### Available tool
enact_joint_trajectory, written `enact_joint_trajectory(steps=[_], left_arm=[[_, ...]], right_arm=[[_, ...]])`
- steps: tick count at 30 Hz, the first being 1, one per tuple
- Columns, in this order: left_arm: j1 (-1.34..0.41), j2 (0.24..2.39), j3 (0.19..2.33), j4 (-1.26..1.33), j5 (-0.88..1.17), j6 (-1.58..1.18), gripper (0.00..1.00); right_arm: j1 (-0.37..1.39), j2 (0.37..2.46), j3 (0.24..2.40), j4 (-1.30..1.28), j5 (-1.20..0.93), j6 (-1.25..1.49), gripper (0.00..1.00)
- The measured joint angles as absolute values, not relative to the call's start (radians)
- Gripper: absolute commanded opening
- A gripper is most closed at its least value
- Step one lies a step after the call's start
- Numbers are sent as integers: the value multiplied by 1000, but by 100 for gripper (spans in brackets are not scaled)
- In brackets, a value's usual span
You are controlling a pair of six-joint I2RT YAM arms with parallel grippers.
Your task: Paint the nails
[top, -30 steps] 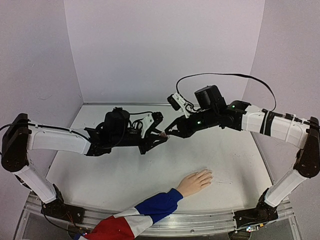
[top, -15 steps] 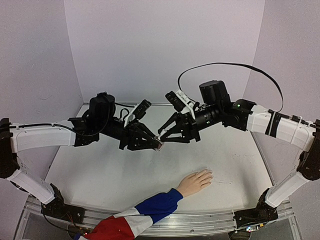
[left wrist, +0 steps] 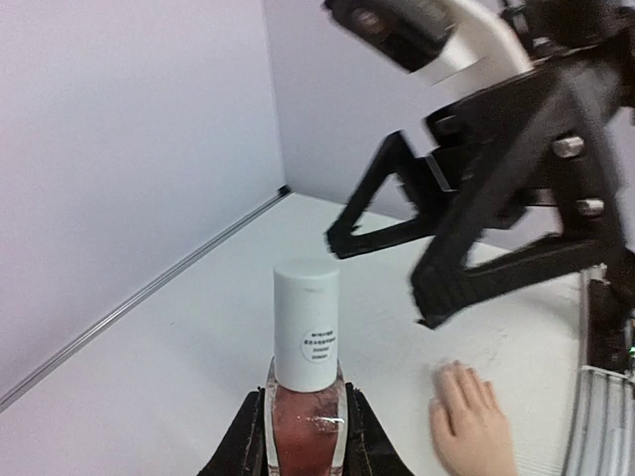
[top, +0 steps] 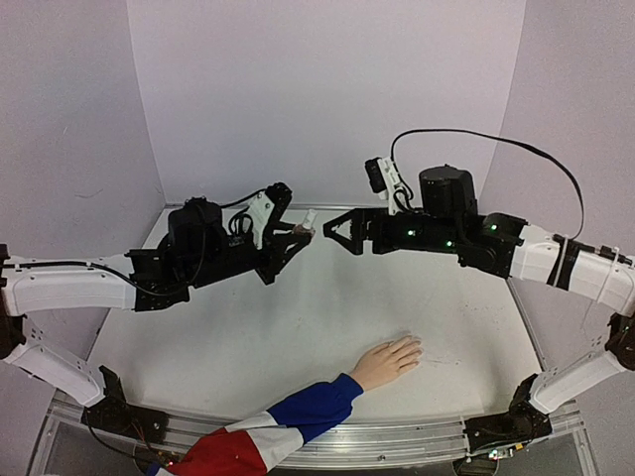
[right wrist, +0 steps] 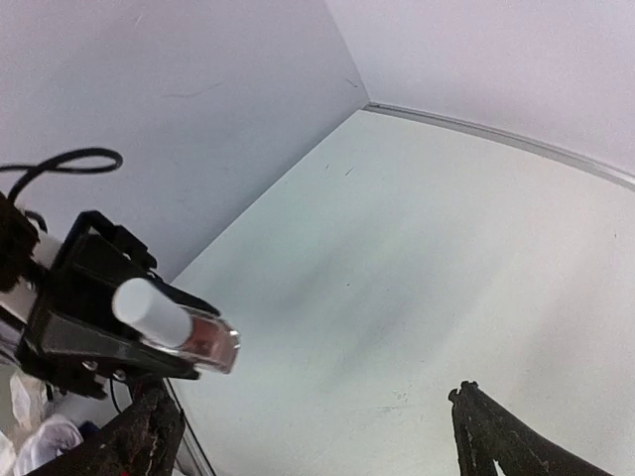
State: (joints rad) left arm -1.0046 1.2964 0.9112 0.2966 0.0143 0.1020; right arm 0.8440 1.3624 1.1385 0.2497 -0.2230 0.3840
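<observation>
left arm's fingers [left wrist: 246,444] pinching a small pinkish white-capped bottle [left wrist: 306,382] up in the air, right arm's fingers [right wrist: 491,436] spread wide just opposite it, pale hand [top: 387,361] flat on the bench [top: 248,337] well below both, nails [top: 415,347] pointing right

Left gripper [top: 295,236] carried nail-polish bottle [top: 307,222] upward, toward back wall. Right gripper [top: 332,230] rose, drew back rightward, ended just apart from bottle cap.
</observation>
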Motion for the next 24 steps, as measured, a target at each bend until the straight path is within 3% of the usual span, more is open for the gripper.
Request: enact_joint_trajectory(steps=[5, 14, 17, 24], left_arm=[[-1028, 1398, 944, 295, -195, 132, 0], [-1067, 1450, 950, 296, -345, 141, 0], [-1073, 1450, 957, 297, -354, 141, 0], [-1075, 1446, 961, 295, -372, 140, 0]], right_arm=[[940, 1406, 1146, 307, -57, 523, 88], [1019, 1589, 1291, 314, 195, 592, 54], [1021, 1637, 1341, 311, 234, 599, 39], [1034, 1699, 1406, 295, 271, 606, 17]])
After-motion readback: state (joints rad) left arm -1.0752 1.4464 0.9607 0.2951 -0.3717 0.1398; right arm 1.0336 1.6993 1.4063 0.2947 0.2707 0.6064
